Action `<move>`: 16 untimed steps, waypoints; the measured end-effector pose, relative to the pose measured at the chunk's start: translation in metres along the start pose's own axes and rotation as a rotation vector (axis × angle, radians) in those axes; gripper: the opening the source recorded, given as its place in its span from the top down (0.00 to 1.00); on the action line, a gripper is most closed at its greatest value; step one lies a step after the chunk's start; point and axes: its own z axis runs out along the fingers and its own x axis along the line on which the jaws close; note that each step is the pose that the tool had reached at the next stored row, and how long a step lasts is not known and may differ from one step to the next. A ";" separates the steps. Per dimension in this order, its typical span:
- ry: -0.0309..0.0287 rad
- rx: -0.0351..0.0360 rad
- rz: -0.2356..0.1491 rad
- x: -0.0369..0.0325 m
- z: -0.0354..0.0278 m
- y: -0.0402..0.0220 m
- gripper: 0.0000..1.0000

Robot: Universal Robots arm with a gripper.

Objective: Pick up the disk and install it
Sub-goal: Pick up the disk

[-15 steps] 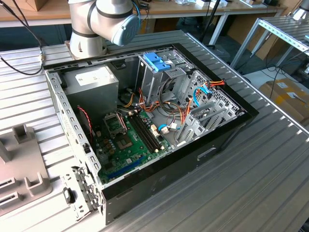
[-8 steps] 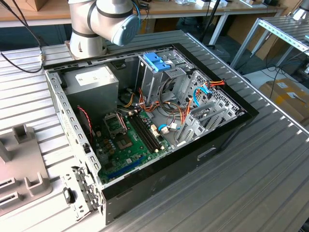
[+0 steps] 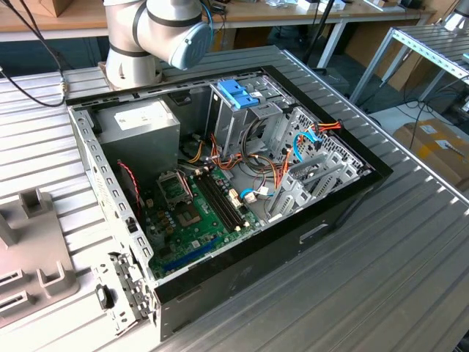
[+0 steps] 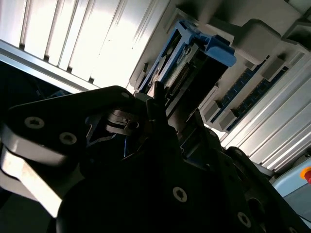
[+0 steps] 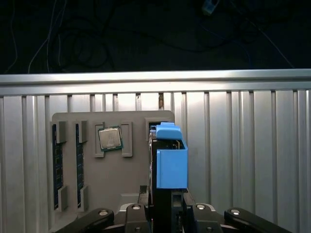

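The disk [image 5: 171, 162], with its light-blue plastic frame, is held in my gripper above a grey parts holder [image 5: 136, 194] lying on the ribbed metal table. My gripper [image 5: 167, 216] is right at the disk's near end, and the disk runs straight out from its dark body. In the second wrist view the disk [image 4: 194, 58] rises from the gripper [image 4: 158, 114] beside the holder's grey blocks. In the exterior view the open computer case [image 3: 352, 198] lies on its side, and a drive cage with a blue top [image 3: 238, 95] stands inside it.
The holder carries a processor chip [image 5: 110, 139] and two memory sticks [image 5: 57, 165]. In the exterior view a grey holder [image 3: 29, 257] sits at the left, beside the case. The arm's base [image 3: 135, 44] stands behind the case. Cables [image 3: 293, 147] crowd the case's interior.
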 end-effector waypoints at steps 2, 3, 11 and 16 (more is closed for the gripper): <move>0.0000 0.0000 0.000 0.0000 -0.0001 0.0000 0.65; 0.0000 0.0000 0.000 0.0000 -0.0002 0.0000 0.65; 0.0002 0.0000 0.000 0.0000 -0.0007 0.0000 0.65; 0.0003 -0.0001 0.000 0.0001 -0.0105 0.0000 0.65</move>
